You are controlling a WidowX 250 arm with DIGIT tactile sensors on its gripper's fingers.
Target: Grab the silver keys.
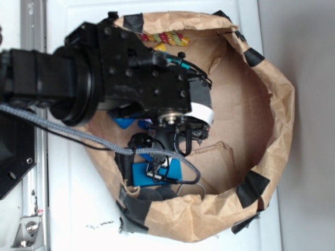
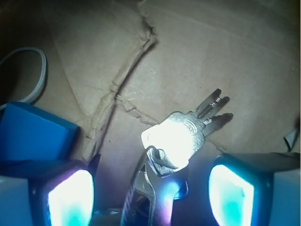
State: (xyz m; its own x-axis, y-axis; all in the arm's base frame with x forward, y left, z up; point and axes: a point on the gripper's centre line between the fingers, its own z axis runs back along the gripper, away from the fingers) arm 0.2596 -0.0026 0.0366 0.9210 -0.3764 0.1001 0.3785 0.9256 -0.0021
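Observation:
The silver keys [image 2: 176, 139] lie flat on brown paper in the wrist view, glaring under the light, with their blades pointing up and to the right. Their ring end and a curved metal piece reach down between my fingers. My gripper [image 2: 150, 197] is open just above them, with the glowing left pad [image 2: 70, 197] and right pad [image 2: 230, 195] on either side and touching nothing. In the exterior view the gripper [image 1: 183, 138] hangs low inside the paper bag, and the keys are hidden beneath it.
A blue box [image 2: 35, 134] sits close to my left finger and also shows in the exterior view [image 1: 175, 170]. A grey cord [image 2: 33, 80] loops behind it. The crumpled paper bag wall [image 1: 272, 104], patched with black tape [image 1: 254, 188], rings the space. A coloured rope toy [image 1: 162, 37] lies at the far rim.

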